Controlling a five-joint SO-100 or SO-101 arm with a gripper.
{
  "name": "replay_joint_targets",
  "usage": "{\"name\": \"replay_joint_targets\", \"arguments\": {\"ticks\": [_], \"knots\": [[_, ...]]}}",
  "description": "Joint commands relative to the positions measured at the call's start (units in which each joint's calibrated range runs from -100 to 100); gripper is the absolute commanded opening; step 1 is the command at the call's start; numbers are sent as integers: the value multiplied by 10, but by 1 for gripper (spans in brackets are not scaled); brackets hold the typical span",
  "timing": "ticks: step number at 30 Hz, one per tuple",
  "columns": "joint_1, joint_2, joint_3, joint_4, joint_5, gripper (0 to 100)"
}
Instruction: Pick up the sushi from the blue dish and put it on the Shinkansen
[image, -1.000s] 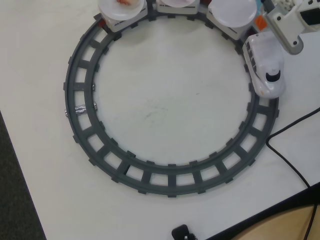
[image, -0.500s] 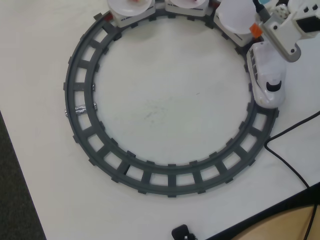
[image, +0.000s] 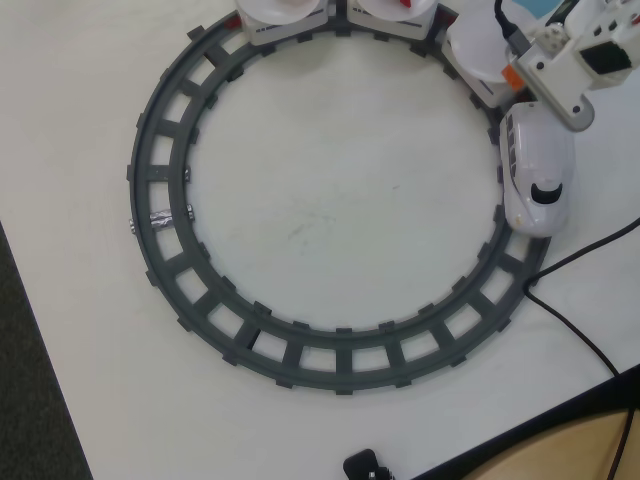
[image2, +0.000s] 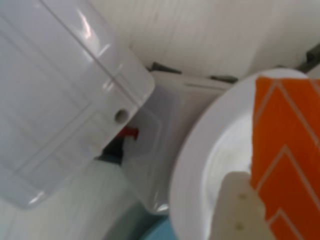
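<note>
Up close in the wrist view, the sushi hangs over a white plate of the Shinkansen. Whether the claw pinches it, I cannot tell.

- The sushi looks like smooth, matt orange plastic with thin pale stripes, sitting right against the beige finger, which looks like dull, slightly grainy plastic.
- The white plate under the fingers is glossy plastic, with soft highlights along its rim.
- The Shinkansen, just beside the gripper in the overhead view, is shiny white plastic with a glossy black windshield spot.
- The big white gripper shell has a semi-gloss, smooth plastic look with moulded lines.
- The grey ring track, running beneath the wagon under the fingers, is matt plastic.
- The table is a smooth, matt off-white, faintly scuffed.
</note>
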Motion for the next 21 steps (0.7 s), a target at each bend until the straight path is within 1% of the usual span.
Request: {"name": "replay_joint_targets", "arguments": {"ticks": [1,8,16,21], "knots": [[-2,-26,19,-43,3,3],[-2,-25,25,-52,3,3],[-5,-26,20,-13,3,2],[-7,-22,20,-10,3,2]]}}
